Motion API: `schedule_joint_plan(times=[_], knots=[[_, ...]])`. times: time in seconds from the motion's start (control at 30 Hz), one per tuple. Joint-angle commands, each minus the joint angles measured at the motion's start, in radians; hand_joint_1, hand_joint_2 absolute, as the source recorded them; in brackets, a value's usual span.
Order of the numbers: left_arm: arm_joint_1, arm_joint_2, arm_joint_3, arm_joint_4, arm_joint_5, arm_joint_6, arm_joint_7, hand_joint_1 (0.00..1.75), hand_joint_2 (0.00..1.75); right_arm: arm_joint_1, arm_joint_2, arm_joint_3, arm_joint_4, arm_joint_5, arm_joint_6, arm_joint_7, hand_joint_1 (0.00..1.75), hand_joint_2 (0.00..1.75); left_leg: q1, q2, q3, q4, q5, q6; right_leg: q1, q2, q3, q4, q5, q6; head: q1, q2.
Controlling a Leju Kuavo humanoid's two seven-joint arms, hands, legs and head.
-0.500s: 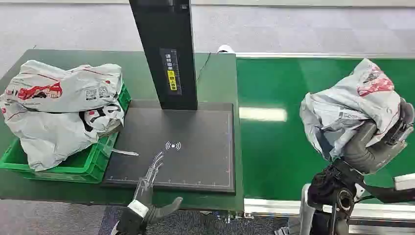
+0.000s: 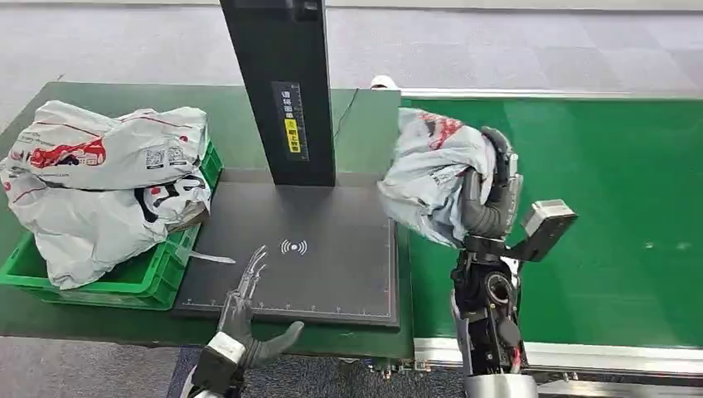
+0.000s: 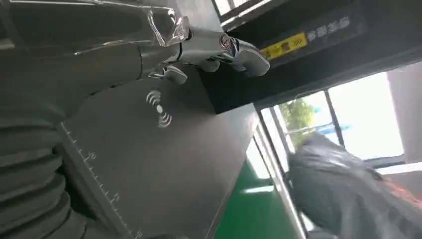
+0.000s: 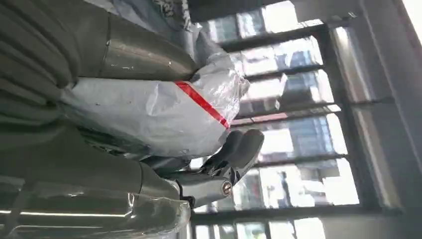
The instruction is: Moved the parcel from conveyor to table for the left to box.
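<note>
From the head view, at the seam where the green conveyor (image 2: 580,207) meets the table (image 2: 365,124), my right hand (image 2: 487,195) carries the parcel (image 2: 431,178) lifted off the belt — its fingers wrapped round the right side of the crumpled grey bag, which hangs over the right edge of the dark scanner pad (image 2: 307,249). I judge it is held high so the loose plastic clears the table edge before I set it down on the pad. My left hand (image 2: 244,307) waits at the pad's near edge, fingers apart and stretched flat toward the wireless mark, holding nothing — placed there, I take it, to be ready to take over. Farther left the green crate (image 2: 124,282) already holds other bagged parcels (image 2: 99,182), heaped above its rim. The black scanner post (image 2: 282,91) stands at the pad's far side.

From the left wrist, my left hand's fingers (image 3: 234,47) reach out unclenched above the pad, with the parcel (image 3: 343,194) hanging dim beyond the pad's edge.

From the right wrist, the bag (image 4: 149,114) — grey with a red stripe — is pressed between my thumb (image 4: 144,62) and the darker fingers (image 4: 239,149) curling under it, a firm grasp, with windows behind.
</note>
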Motion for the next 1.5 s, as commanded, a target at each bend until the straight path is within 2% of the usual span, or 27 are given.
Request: schedule_joint_plan(times=[0.03,0.07,0.17,0.33,0.47,0.57,0.67,0.7,0.73,0.83,0.97,1.07,1.17,1.27,1.5], knots=[[0.005,0.047,0.077,-0.079,0.008,0.007,-0.001,0.0,1.75,-0.19,0.039,0.217,0.545,-0.003,0.089,0.003,1.75,1.75,0.0,0.014,0.008,-0.003,-0.001,0.0,0.0,0.013,0.002,-0.002,0.002,-0.001,0.0,0.0],[0.005,0.047,0.077,-0.079,0.008,0.007,-0.001,0.0,1.75,-0.19,0.039,0.217,0.545,-0.003,0.089,0.003,1.75,1.75,0.0,0.006,0.004,-0.001,-0.001,-0.001,0.0,0.006,0.001,-0.001,0.001,-0.001,0.0,0.0],[0.005,0.044,0.074,-0.077,0.006,0.008,0.0,0.0,1.75,-0.193,0.036,0.216,0.544,-0.005,0.092,0.002,1.75,1.75,0.0,0.001,0.004,-0.001,0.0,0.0,0.0,0.001,0.001,-0.001,0.0,-0.001,0.0,0.0],[0.005,0.044,0.074,-0.077,0.006,0.008,0.0,0.0,1.75,-0.193,0.036,0.216,0.544,-0.005,0.092,0.002,1.75,1.75,-0.001,0.0,0.002,-0.001,0.0,0.0,0.0,0.001,0.001,-0.001,0.0,0.0,0.0,0.0],[-0.003,0.048,0.087,-0.087,0.003,0.031,-0.005,0.0,1.75,-0.196,0.064,0.262,0.592,-0.007,0.168,0.066,1.75,1.75,0.0,-0.001,0.003,-0.002,0.0,0.0,0.0,0.0,0.002,-0.002,0.0,-0.001,0.0,0.0],[-0.012,0.047,0.094,-0.098,0.005,0.034,-0.003,0.0,1.75,-0.201,0.086,0.326,0.645,0.037,0.157,0.087,1.75,1.75,0.0,0.001,0.004,-0.002,0.0,0.0,0.0,0.002,0.002,-0.002,0.0,-0.001,0.0,0.0],[-0.028,0.042,0.091,-0.078,0.004,0.03,-0.001,0.0,1.75,-0.218,0.072,0.336,0.697,0.036,0.135,0.127,1.75,1.75,0.0,0.0,0.004,-0.001,0.0,0.0,0.0,0.0,0.001,-0.001,0.0,-0.001,-0.001,0.0],[-0.031,0.042,0.09,-0.071,0.004,0.028,0.0,0.0,1.75,-0.222,0.061,0.331,0.703,0.03,0.13,0.13,0.07,1.75,0.001,-0.001,0.002,-0.001,0.0,0.0,0.001,-0.001,0.0,-0.001,0.0,0.0,0.0,0.0],[-0.034,0.042,0.091,-0.065,0.004,0.028,0.001,0.0,1.75,-0.222,0.051,0.321,0.704,0.021,0.13,0.126,0.0,1.75,0.001,-0.002,0.003,-0.001,0.001,0.0,0.001,-0.002,0.002,-0.002,0.0,-0.001,-0.001,0.0],[-0.044,0.044,0.094,-0.043,0.004,0.027,0.001,0.0,1.75,-0.213,0.019,0.285,0.675,-0.019,0.161,0.076,0.0,1.75,0.001,-0.004,0.003,-0.001,0.001,0.001,0.001,-0.003,0.003,-0.002,0.0,0.0,0.0,0.0],[-0.023,0.047,0.104,-0.052,0.011,0.026,-0.005,0.0,1.75,-0.153,-0.039,0.171,0.597,-0.169,0.348,0.031,0.0,1.75,0.0,-0.004,0.003,-0.001,0.001,0.001,0.0,-0.004,0.003,-0.002,0.0,0.0,0.0,0.0],[0.012,0.052,0.122,-0.076,0.015,0.023,-0.011,0.0,1.75,-0.05,-0.076,0.118,0.494,-0.24,0.464,-0.014,0.0,1.75,0.0,-0.006,0.005,-0.002,0.001,0.0,0.0,-0.005,0.005,-0.004,-0.001,0.0,0.0,0.0],[0.032,0.04,0.143,-0.1,0.002,0.001,-0.017,0.0,1.75,0.081,-0.067,0.067,0.335,-0.282,0.559,0.012,0.0,1.75,0.0,-0.005,0.005,-0.002,0.0,0.0,0.0,-0.005,0.005,-0.004,-0.001,0.0,0.0,0.0],[0.038,0.031,0.147,-0.111,-0.008,-0.013,-0.012,0.0,1.75,0.166,-0.048,0.045,0.271,-0.288,0.587,0.028,0.0,1.75,0.0,-0.004,0.005,-0.002,-0.002,0.0,0.0,-0.003,0.005,-0.003,-0.002,0.0,0.0,0.0],[0.037,0.028,0.137,-0.119,-0.031,-0.033,0.008,0.0,1.75,0.295,-0.015,-0.074,0.158,-0.383,0.674,0.043,0.0,1.75,0.0,-0.004,0.004,-0.002,-0.002,0.0,0.0,-0.004,0.003,-0.003,-0.003,-0.001,0.0,0.0]])
